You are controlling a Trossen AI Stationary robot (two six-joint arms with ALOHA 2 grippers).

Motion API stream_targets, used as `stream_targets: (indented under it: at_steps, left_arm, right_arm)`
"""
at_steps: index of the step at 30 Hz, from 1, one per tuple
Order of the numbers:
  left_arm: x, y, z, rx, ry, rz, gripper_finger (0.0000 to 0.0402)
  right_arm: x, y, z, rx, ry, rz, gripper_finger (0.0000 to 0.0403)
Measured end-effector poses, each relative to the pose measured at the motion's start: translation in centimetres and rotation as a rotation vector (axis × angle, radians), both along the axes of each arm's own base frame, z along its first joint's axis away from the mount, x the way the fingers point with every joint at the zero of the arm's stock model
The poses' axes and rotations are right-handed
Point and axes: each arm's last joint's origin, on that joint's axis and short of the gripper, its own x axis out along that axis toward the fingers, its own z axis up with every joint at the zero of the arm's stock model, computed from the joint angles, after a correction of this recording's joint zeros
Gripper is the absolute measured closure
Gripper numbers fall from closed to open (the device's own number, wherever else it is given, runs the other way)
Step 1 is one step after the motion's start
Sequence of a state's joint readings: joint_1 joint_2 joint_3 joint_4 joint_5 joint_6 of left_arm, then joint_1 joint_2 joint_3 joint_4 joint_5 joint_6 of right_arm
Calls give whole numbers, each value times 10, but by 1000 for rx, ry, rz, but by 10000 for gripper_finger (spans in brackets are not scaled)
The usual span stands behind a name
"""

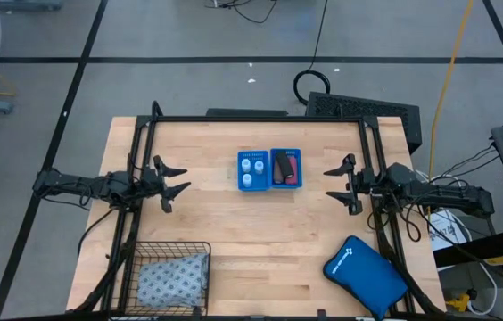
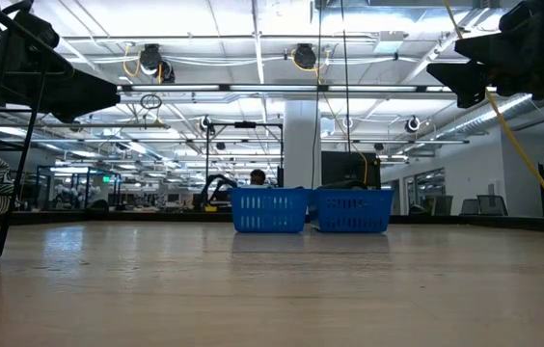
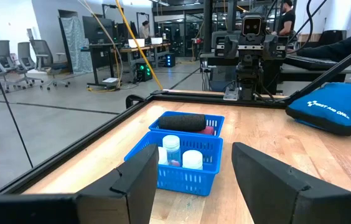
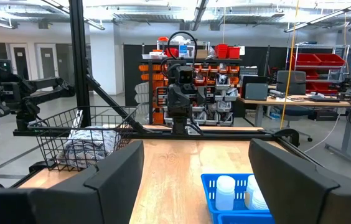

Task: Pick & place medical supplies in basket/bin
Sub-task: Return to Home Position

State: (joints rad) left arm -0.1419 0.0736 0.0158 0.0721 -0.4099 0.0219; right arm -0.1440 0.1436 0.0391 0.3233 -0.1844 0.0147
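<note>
The blue two-compartment tray [image 1: 269, 169] stands mid-table. Its left compartment holds three white vials [image 1: 251, 170]; its right holds the black roll [image 1: 282, 168] and a pink roll [image 1: 292, 168]. The brown roll does not show. The grey-blue dotted pack [image 1: 173, 280] lies inside the black wire basket [image 1: 167, 247] at the near left corner. My left gripper [image 1: 177, 179] hovers open left of the tray. My right gripper [image 1: 339, 182] hovers open to the tray's right. In the left wrist view the tray [image 3: 182, 155] sits ahead of the fingers.
A large bright-blue zip pouch [image 1: 365, 276] lies at the near right corner. A black frame [image 1: 260, 119] runs along the table's far edge and sides. Bare wood lies between the tray and the near edge.
</note>
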Motion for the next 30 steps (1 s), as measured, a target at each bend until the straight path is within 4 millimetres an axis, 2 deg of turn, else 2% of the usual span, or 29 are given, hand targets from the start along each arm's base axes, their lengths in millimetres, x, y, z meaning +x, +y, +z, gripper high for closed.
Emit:
stream_targets:
  at_steps: [30]
  left_arm:
    - [0,0,0,0,0,0,188]
  right_arm:
    - [0,0,0,0,0,0,124]
